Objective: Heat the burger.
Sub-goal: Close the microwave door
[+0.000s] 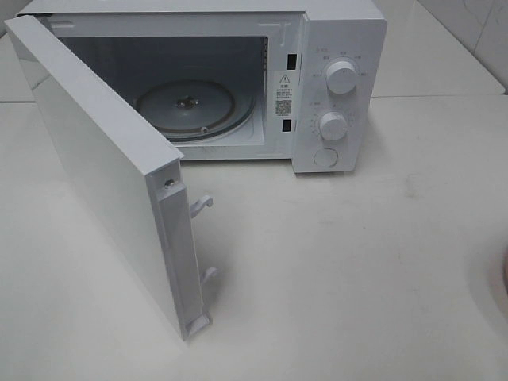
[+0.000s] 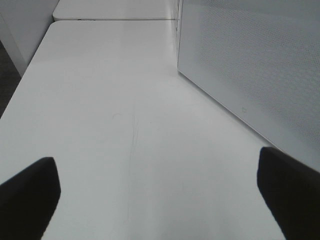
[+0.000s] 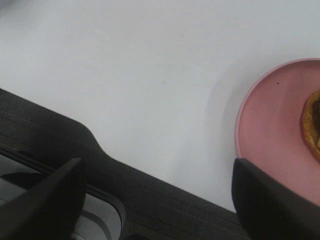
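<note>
The burger [image 3: 312, 125] shows only as a golden-brown and dark sliver at the edge of the right wrist view, lying on a pink round plate [image 3: 272, 125]. My right gripper [image 3: 157, 167] is open and empty, hovering over the table's edge to one side of the plate. A thin sliver of the plate [image 1: 505, 279] shows at the right edge of the exterior high view. My left gripper [image 2: 155, 165] is open and empty above bare table, beside the microwave door [image 2: 250, 65]. Neither gripper shows in the exterior high view.
A white microwave [image 1: 337, 32] stands at the back with its door [image 1: 103, 159] swung wide open toward the front left. Its glass turntable [image 1: 186, 107] is bare. Two dials [image 1: 341, 77] [image 1: 332, 125] and a round button [image 1: 325, 157] sit on its right panel. Dark floor [image 3: 45, 130] lies beyond the table edge.
</note>
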